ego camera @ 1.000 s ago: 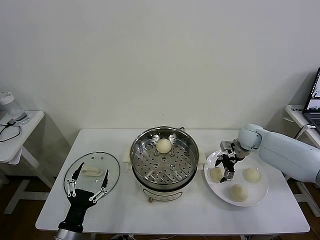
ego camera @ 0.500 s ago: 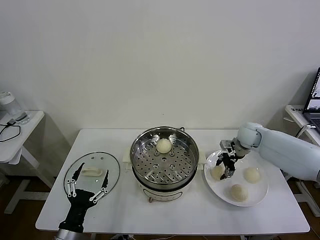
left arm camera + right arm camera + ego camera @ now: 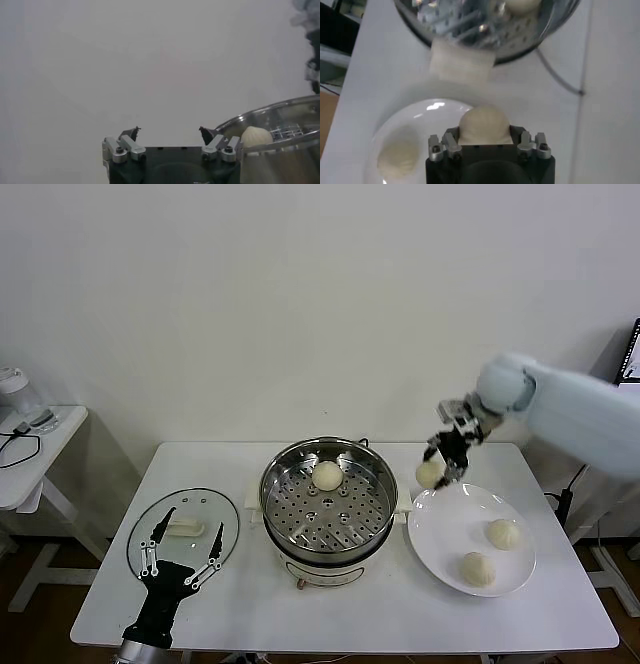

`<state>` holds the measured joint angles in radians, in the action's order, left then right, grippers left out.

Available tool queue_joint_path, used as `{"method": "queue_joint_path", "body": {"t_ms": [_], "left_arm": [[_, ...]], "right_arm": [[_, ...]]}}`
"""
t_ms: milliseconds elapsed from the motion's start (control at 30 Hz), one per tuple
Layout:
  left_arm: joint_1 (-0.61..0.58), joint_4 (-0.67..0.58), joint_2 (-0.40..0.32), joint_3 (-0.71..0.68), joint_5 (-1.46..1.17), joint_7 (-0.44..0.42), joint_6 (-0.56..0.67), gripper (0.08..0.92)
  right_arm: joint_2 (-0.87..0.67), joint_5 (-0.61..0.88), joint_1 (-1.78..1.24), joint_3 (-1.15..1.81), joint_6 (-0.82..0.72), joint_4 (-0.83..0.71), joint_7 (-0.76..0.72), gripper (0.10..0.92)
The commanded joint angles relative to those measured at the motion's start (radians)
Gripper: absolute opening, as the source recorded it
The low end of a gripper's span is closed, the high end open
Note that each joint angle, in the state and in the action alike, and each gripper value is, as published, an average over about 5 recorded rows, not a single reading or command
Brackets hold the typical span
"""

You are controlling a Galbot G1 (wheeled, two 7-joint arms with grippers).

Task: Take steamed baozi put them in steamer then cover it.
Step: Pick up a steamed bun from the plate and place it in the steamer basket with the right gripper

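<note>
My right gripper is shut on a cream-white steamed baozi and holds it in the air, above the table between the white plate and the steamer. In the right wrist view the held baozi fills the gap between the jaws of the right gripper. One baozi lies on the steamer's perforated tray near the back. Two more baozi rest on the plate. My left gripper stands open at the front left, over the near edge of the glass lid.
The glass lid lies flat on the table left of the steamer. A white side handle sticks out of the steamer toward the plate. A small side table stands off to the far left.
The right gripper has shut on the plate's left baozi and lifted it up and toward the back, off the plate. The left gripper has slid slightly to the right.
</note>
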<state>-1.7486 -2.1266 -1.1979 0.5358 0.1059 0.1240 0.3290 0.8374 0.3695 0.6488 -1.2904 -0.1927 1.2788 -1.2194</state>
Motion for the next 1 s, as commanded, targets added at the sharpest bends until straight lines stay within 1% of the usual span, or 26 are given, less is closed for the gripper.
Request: {"method": "queue_joint_path", "body": {"t_ms": [33,200,367,533,767,1000], "left_arm": [[0.004,0.003,-0.001,-0.006,0.005,0.000,0.004,0.823],[0.021,0.011,-0.009,-0.030,0.013,0.002,0.008,0.823],[0.043,0.023,-0.023,-0.053,0.024,0.001,0.011,0.823],[0.051,0.025,-0.034,-0.071,0.033,0.003,0.013,0.823],[0.052,0.013,-0.037,-0.074,0.036,0.004,0.005,0.823],[0.055,0.003,-0.037,-0.077,0.036,0.004,-0.001,0.823]], "right_arm": [[0.154,0.197,0.224,-0.108,-0.047,0.037,-0.028,0.688],[0.269,0.293,0.244,-0.168,-0.092,0.053,0.012,0.691],[0.378,0.312,0.217,-0.220,-0.117,0.056,0.066,0.681],[0.463,0.346,0.164,-0.251,-0.139,0.024,0.131,0.686],[0.533,0.379,0.097,-0.266,-0.161,-0.010,0.201,0.693],[0.548,0.374,0.038,-0.270,-0.168,-0.025,0.245,0.695]]}}
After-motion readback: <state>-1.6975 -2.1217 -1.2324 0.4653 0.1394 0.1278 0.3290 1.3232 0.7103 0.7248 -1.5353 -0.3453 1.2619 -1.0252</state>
